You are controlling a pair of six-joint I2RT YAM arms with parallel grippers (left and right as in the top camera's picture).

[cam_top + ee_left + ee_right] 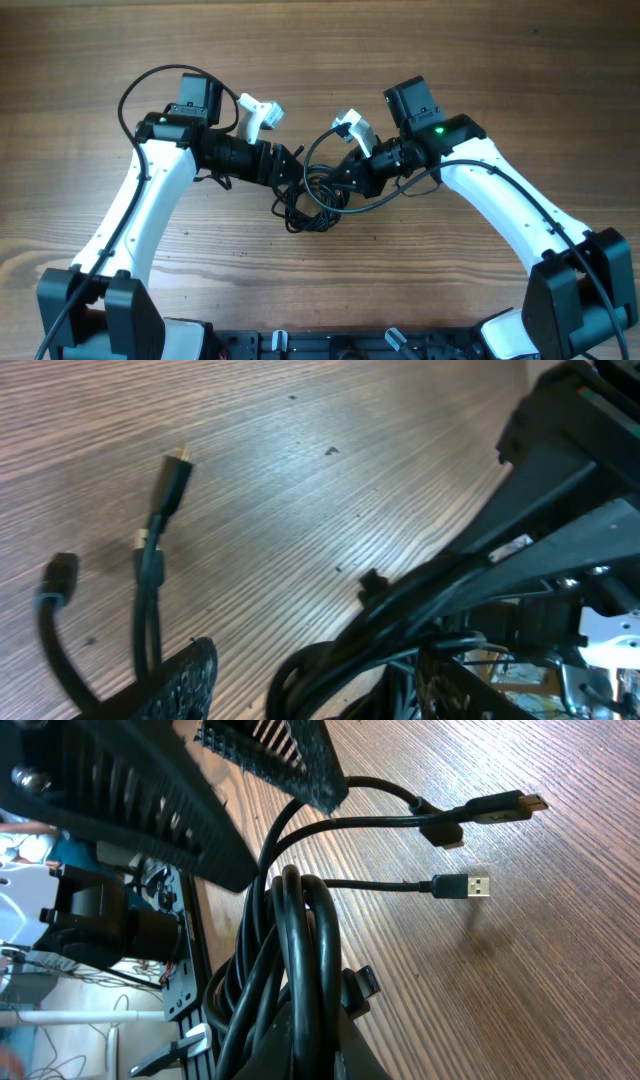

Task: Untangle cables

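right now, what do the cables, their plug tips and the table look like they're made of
Cables: probably a rubber or plastic jacket, black and smooth, with a slight sheen along the curves.
Plug tip: bare metal shell, silvery and bright.
Table: wood or wood-look laminate, matte, streaky grain; cannot tell which.

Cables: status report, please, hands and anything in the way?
Left hand open, right hand shut, grip unclear. Cables bunched, tangled between them; plug ends loose above table. Nothing seen blocking.

Overhead looks straight down on the whole desk; both wrist views sit low, close, sharing the cables.
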